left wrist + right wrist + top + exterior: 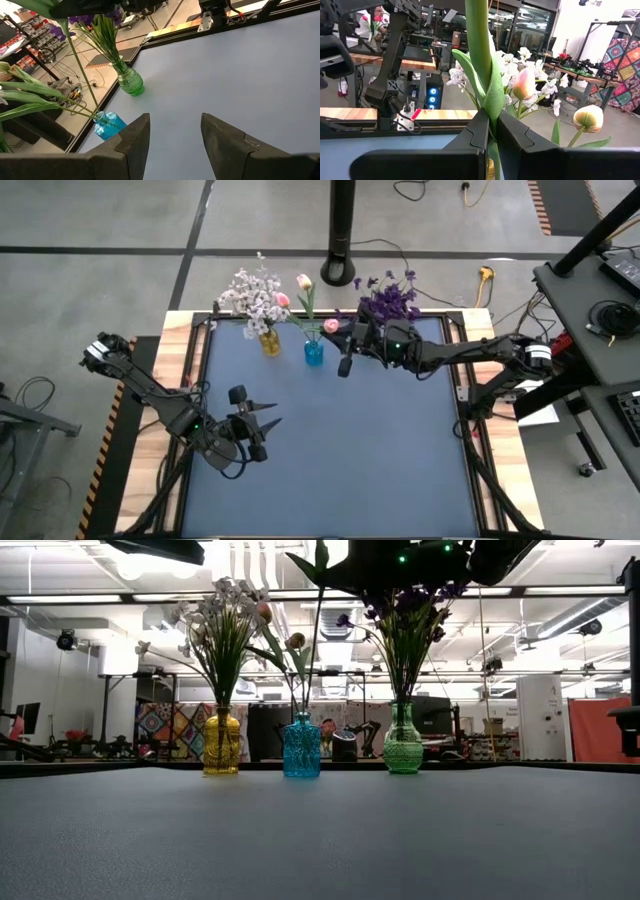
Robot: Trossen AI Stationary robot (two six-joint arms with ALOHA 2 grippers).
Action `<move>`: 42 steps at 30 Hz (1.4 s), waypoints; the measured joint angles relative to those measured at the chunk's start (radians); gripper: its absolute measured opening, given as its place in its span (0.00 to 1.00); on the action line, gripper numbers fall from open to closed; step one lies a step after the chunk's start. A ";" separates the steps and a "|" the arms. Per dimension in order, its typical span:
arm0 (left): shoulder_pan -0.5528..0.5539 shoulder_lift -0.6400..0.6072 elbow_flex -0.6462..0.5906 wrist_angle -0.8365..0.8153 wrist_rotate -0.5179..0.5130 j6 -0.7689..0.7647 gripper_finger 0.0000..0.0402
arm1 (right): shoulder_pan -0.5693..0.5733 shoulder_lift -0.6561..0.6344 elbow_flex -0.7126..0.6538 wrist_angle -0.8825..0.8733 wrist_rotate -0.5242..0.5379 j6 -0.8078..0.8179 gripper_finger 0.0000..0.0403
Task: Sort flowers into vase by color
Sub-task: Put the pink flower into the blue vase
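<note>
Right claw (490,145) is clamped on a green flower stem (482,55), held above the blue vase (314,352) at the counter's (400,460) far edge. The stem looks light, long and bendy; grip low for control. Left claw (262,423) waits half-open near the left edge.

Three vases stand in a row along the far edge of the table (330,450): the left vase (270,342), the middle vase (314,352) just right of it, and the right vase (403,752), each with flowers (255,295) in it. The right gripper (346,363) hangs above the table between the middle and right vases, clamped on a flower stem (482,60). The left gripper (268,420) sits well apart, over the table's near left part
</note>
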 joint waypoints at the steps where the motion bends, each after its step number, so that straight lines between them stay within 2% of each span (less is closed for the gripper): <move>1: 0.000 0.000 0.000 0.000 0.000 0.000 0.40 | 0.000 0.000 -0.001 0.001 0.000 0.000 0.05; 9: 0.000 0.000 0.000 0.000 -0.001 0.000 0.40 | -0.002 0.001 -0.003 0.029 0.000 0.000 0.05; 17: 0.001 0.000 0.000 -0.002 -0.001 0.000 0.40 | -0.006 0.079 0.004 0.068 0.001 0.006 0.05; 25: 0.001 0.000 0.000 -0.002 -0.001 0.000 0.40 | -0.006 0.089 0.021 0.066 0.003 0.007 0.05; 31: 0.001 0.000 0.000 -0.002 0.000 -0.003 0.40 | -0.006 0.090 0.022 0.038 0.054 -0.012 0.05; 35: 0.001 0.000 0.000 -0.002 0.000 -0.003 0.40 | -0.006 0.090 0.022 0.038 0.073 -0.005 0.12; 39: 0.001 0.000 0.000 -0.002 0.000 -0.003 0.40 | -0.006 0.089 0.022 0.004 0.145 -0.001 0.23; 42: 0.001 0.000 0.000 -0.002 0.000 -0.003 0.40 | -0.006 0.089 0.022 -0.019 0.161 -0.001 0.31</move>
